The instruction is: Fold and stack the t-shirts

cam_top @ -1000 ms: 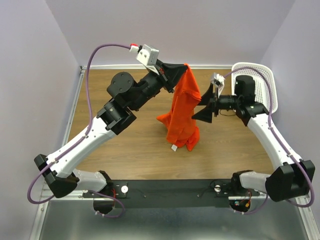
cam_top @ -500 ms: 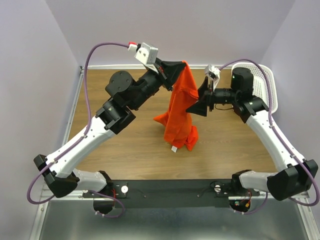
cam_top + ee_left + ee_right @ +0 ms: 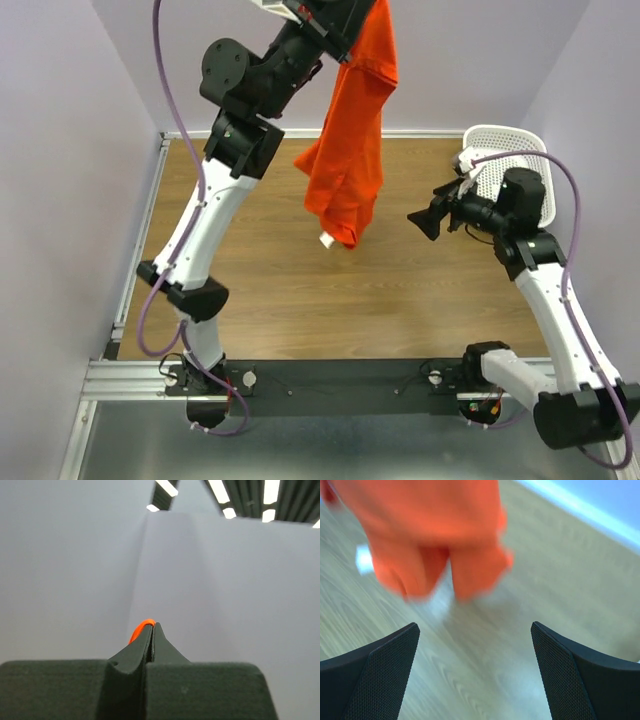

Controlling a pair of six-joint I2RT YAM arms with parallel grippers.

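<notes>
The orange-red t-shirt (image 3: 345,150) hangs bunched and lengthwise from the left claw (image 3: 352,18), which is raised high over the far half of the bench (image 3: 250,280). The shirt's lower end and small white label (image 3: 327,240) dangle above the middle of the wood. That claw is pressed fully closed on a fold of the fabric. The right claw (image 3: 425,222) is spread wide and grips nothing. It points at the shirt's lower part from the right, apart from it.

A white lattice basket (image 3: 500,140) sits in the bench's far right corner. The right arm hides much of its inside, so its contents cannot be told.

Only the left wrist view shows the pinch itself: a sliver of orange cloth caught between the closed tips. The right wrist view, blurred, shows the shirt's hanging end and the label beyond the parted fingers (image 3: 385,665).
</notes>
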